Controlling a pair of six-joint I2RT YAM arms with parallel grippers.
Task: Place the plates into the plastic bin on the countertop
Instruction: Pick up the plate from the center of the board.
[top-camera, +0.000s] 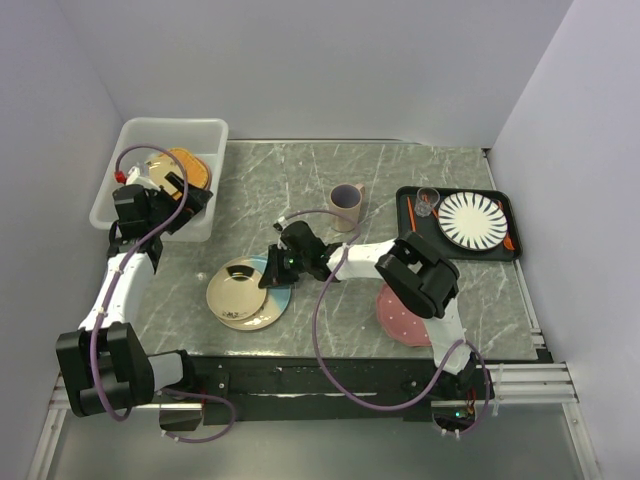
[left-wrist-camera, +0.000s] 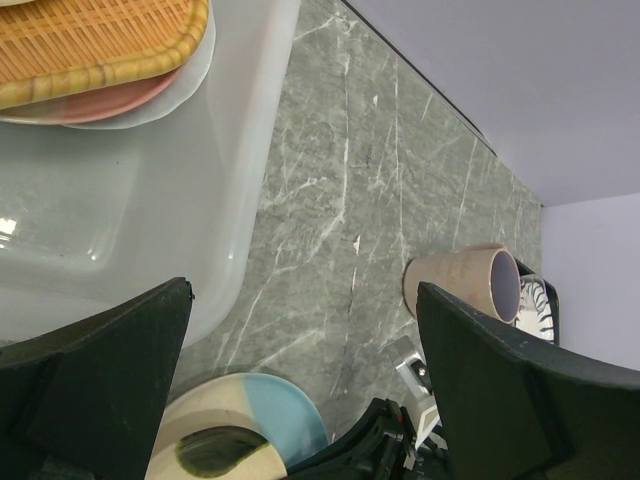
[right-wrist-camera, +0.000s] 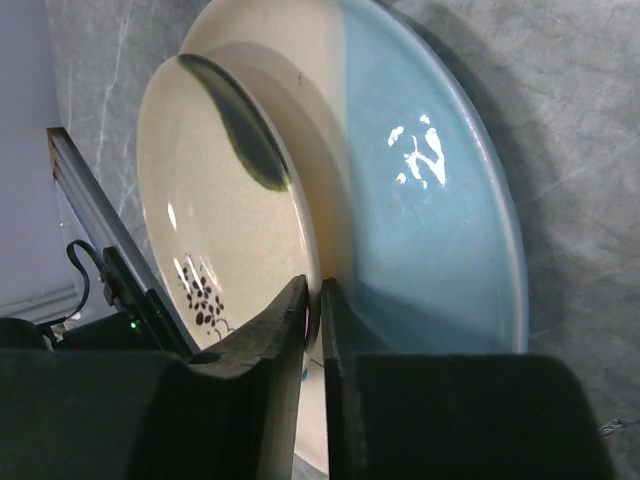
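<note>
Right gripper (right-wrist-camera: 312, 300): pinched on the right rim of the small cream plate (right-wrist-camera: 215, 230), with the fingers (right-wrist-camera: 270, 330) almost meeting.
Small cream plate: dark smear and a black sprig print. It lies on the cream-and-light-blue plate (right-wrist-camera: 420, 200), offset to the left.
Cream-and-light-blue plate: flat on the countertop (left-wrist-camera: 370, 180), near the front and left of centre.
Left gripper (left-wrist-camera: 302, 300): released, its fingers spread wide and holding nothing. It hangs over the right wall of the plastic bin (left-wrist-camera: 130, 240).
Plastic bin: far left corner of the countertop. It holds a stack — a basket-weave tan plate (left-wrist-camera: 90, 40) on a pink plate (left-wrist-camera: 100, 103) on a white plate (left-wrist-camera: 190, 85).
Pink dotted plate (top-camera: 400, 322): near right on the countertop, partly under the right arm.
Mug (left-wrist-camera: 460, 280): far centre, well apart from the bin.
Black tray (top-camera: 460, 256): far right — it carries the striped plate (top-camera: 473, 220).
</note>
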